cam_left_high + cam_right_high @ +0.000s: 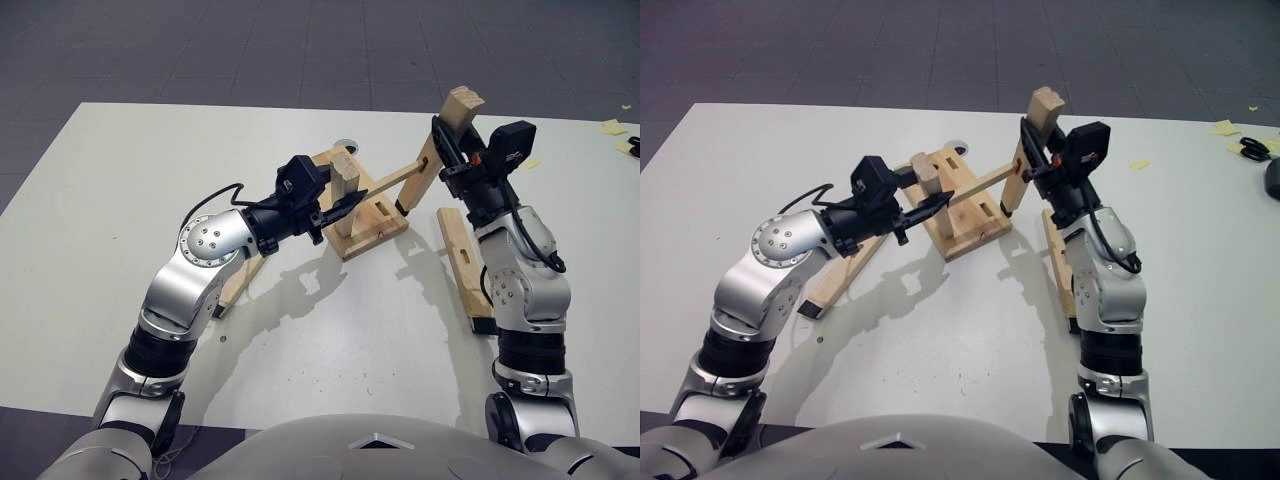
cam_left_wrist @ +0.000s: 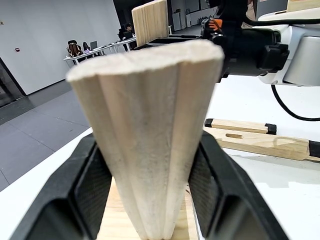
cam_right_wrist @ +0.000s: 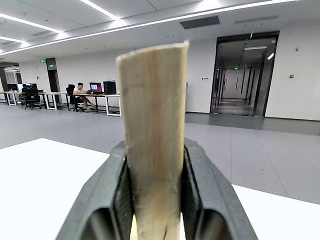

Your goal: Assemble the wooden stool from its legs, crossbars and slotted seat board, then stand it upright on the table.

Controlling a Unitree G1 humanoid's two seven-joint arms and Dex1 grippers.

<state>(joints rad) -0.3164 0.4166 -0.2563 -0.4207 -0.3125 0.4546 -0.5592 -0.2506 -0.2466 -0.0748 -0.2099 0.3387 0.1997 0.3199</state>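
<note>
- Left eye view, right eye view: head-mounted stereo pair, looking forward and down over the table (image 1: 100, 180); both share one scene.
- Left wrist view: close behind the left gripper (image 2: 150, 170) and its upright leg (image 2: 150, 110), facing right.
- Right wrist view: close behind the right gripper (image 3: 155, 190) and its raised leg (image 3: 152, 115), facing far, beyond the table.

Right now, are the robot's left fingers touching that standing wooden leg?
Touching. The left wrist view shows both left fingers pressed against the sides of the leg.

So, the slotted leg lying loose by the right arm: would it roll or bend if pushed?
Probably stiff: the slotted leg looks like solid wood. Its flat face rests on the table, so it should slide rather than roll. The dark end cap may drag slightly.
</note>
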